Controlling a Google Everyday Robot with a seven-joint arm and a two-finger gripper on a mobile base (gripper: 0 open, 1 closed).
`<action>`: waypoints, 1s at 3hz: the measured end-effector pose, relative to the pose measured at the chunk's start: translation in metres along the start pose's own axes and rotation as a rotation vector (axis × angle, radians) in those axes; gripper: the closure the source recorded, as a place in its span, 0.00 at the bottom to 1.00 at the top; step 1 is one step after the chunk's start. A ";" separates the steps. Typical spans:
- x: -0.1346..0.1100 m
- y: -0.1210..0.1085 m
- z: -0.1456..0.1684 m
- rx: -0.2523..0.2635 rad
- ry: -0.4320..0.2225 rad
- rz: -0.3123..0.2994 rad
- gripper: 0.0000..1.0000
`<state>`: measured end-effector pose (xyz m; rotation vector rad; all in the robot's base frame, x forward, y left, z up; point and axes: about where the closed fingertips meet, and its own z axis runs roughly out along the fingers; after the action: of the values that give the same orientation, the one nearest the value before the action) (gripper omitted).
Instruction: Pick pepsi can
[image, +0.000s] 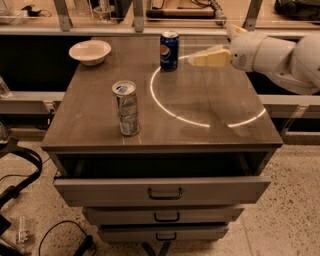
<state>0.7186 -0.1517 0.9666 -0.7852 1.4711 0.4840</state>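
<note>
Toward the far edge of the bench (90, 120) the pepsi can (169, 50) stands upright, the tool (197, 59) hovering level just beside it, seemingly aimed for a side grab; its fingers are spread wide.

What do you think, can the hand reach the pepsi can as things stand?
Probably yes. The hand hovers beside the pepsi can, pointing at it, with nothing between them; the silver can and white bowl stand well aside.

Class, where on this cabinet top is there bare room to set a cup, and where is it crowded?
Free: the cabinet top right of the silver can. Crowded: the back edge, with bowl, pepsi can and the gripper right of it.
</note>
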 end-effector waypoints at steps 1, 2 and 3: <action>0.016 -0.007 0.070 -0.058 -0.034 0.074 0.00; 0.025 -0.008 0.102 -0.088 -0.044 0.105 0.00; 0.044 0.006 0.137 -0.142 -0.037 0.152 0.00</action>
<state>0.8116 -0.0560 0.9123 -0.7750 1.4799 0.7208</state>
